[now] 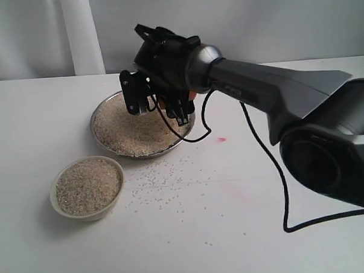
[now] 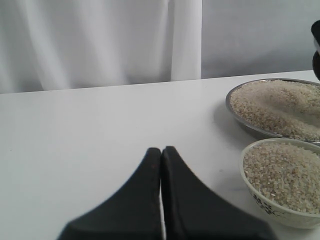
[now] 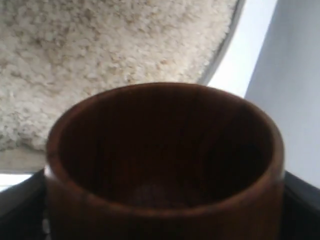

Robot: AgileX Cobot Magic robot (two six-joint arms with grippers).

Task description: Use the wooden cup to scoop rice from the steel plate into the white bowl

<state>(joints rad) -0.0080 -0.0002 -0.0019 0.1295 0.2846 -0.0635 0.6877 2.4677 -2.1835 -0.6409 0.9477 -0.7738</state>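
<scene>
The steel plate [image 1: 99, 129] holds a wide heap of rice [image 1: 136, 127]. Over its far side hangs my right gripper [image 1: 158, 105], shut on the wooden cup [image 3: 165, 200]. In the right wrist view the cup's dark inside looks almost empty and its mouth faces the camera; black fingers [image 3: 15, 202] show at its sides. In the exterior view the gripper hides most of the cup. The white bowl [image 1: 64, 209], nearly full of rice [image 1: 87, 186], stands in front of the plate. My left gripper [image 2: 161, 150] is shut on nothing, well over the table beside the bowl [image 2: 260, 202] and plate [image 2: 231, 107].
Loose grains [image 1: 166, 184] are scattered on the white table between plate and bowl. A black cable [image 1: 281, 174] trails from the right arm across the table. A pink mark [image 1: 221, 139] lies right of the plate. A white curtain backs the table.
</scene>
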